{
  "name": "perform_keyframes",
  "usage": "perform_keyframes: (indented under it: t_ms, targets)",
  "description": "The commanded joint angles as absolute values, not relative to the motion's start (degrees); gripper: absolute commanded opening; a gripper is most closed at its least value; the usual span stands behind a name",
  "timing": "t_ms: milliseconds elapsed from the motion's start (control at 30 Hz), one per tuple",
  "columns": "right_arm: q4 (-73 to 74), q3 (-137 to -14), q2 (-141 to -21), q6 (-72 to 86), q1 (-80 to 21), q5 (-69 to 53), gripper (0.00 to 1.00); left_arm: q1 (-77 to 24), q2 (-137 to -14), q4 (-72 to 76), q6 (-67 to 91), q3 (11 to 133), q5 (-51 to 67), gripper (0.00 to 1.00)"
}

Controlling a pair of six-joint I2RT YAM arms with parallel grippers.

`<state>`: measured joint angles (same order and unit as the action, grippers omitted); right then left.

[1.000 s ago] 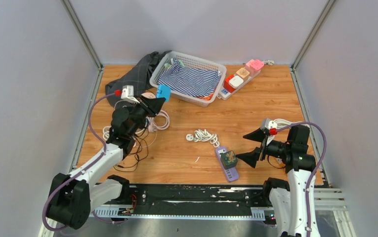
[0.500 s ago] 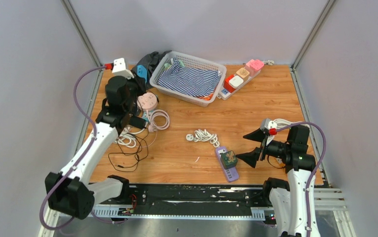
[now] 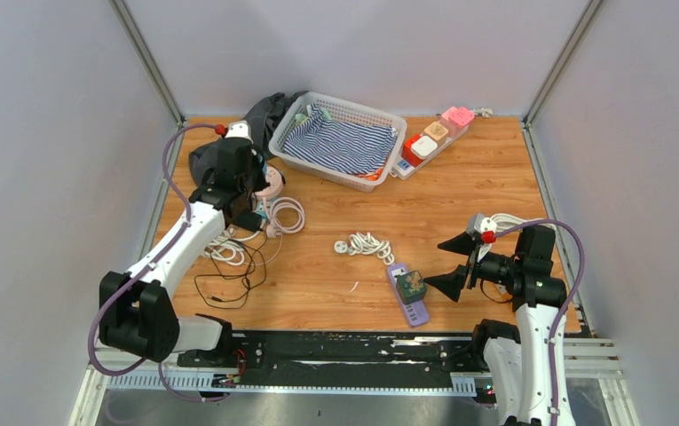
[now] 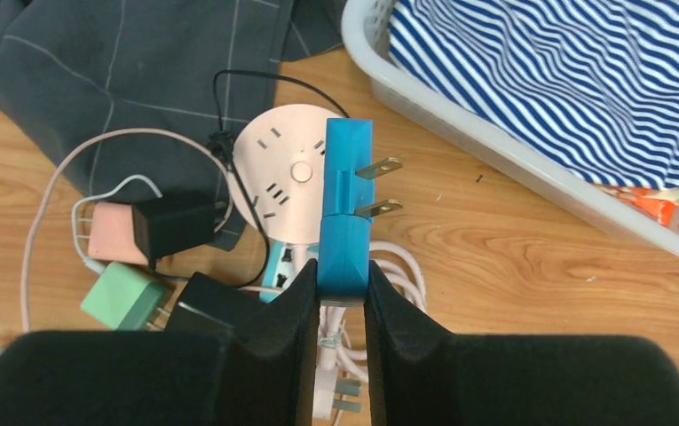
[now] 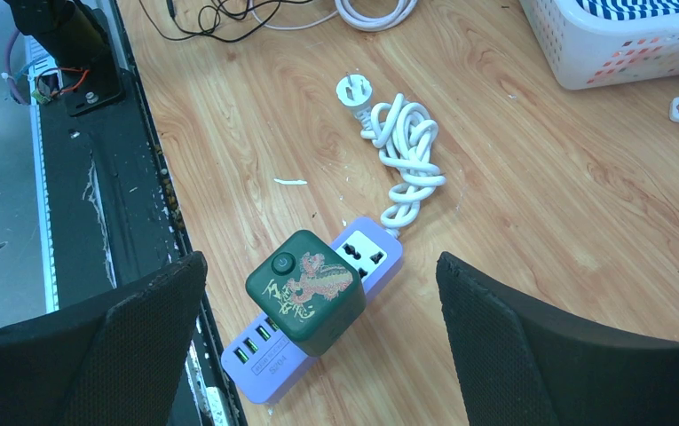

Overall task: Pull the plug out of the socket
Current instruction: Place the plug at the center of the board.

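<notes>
Top external view: a wooden surface (image 3: 460, 204) carries a white basket (image 3: 362, 106) at the far middle, lined with a striped cloth (image 3: 340, 142). A dark checked cloth (image 4: 96, 80) lies bunched just left of the basket. The left hand (image 4: 343, 293) is at the far left by that cloth, clenched on a blue plug (image 4: 346, 204). In the left wrist view the plug's two prongs stick out bare, out of the round pink socket (image 4: 287, 177) that lies on the surface beneath, among small chargers (image 4: 171, 226). On the near right the right hand (image 3: 438, 264) stands released, fingers spread wide, grasping nothing. Just left of it lies a purple power strip (image 5: 375, 253) with a green cube plug (image 5: 304, 288) seated in it — a knotted white cord (image 5: 402, 142) lies at the strip's far end.
</notes>
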<state>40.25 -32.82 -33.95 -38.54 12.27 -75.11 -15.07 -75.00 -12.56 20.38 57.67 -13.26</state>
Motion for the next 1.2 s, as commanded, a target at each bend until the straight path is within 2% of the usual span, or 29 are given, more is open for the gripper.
perform_keyframes:
  t_ms: [0,667,1167]
  targets:
    - [40.25,-31.77,-33.55,-39.46,12.81,-74.47,1.0,-14.53,-76.51,-17.16,22.37,61.06,-17.97,0.0]
    - [40.38,-31.48,-33.71,-40.15,12.77,-73.92,1.0,-10.45,-89.09,-29.8,23.66,70.88,-13.77,0.0]
    - [40.68,-31.39,-33.66,-40.6,12.79,-73.9,1.0,-5.66,-94.35,-31.82,25.52,72.6,-6.68,0.11]
